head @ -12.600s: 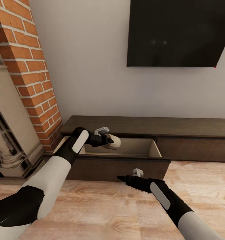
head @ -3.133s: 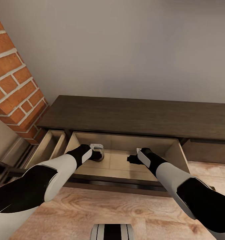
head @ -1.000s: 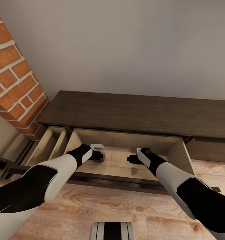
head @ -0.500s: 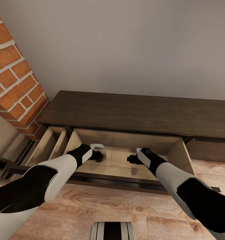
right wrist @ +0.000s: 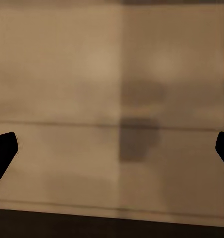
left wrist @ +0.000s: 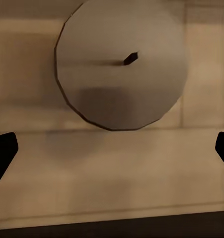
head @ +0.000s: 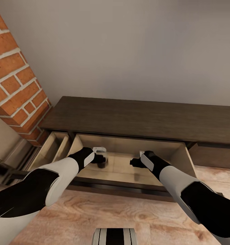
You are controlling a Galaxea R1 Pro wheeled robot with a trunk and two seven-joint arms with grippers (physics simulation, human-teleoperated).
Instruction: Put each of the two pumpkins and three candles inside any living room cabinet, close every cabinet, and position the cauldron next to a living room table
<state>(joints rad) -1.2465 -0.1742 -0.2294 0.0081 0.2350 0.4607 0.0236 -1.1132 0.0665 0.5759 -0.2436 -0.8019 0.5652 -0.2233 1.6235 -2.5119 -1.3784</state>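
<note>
The dark-brown cabinet (head: pixel 145 119) has its wide middle drawer (head: pixel 123 168) pulled out, showing a beige inside. Both my arms reach down into it. A cream candle (left wrist: pixel 121 64) with a small dark wick stands upright on the drawer floor, seen from above in the left wrist view. My left gripper (head: pixel 102 162) (left wrist: pixel 112 148) hangs open just over it, fingers spread wide and apart from the candle. My right gripper (head: pixel 131 162) (right wrist: pixel 112 148) is open too, over bare drawer floor with nothing between its fingers.
A narrower drawer (head: pixel 53 146) at the cabinet's left end also stands open. A brick column (head: pixel 16 85) rises at the left. A closed drawer front (head: pixel 213 154) lies to the right. Wooden floor (head: pixel 128 214) runs in front, with my base (head: pixel 115 236) at the bottom edge.
Earlier my left gripper held the candle above the drawer; now the candle stands on the drawer floor and the gripper is open. Over the last second only the camera shifted slightly.
</note>
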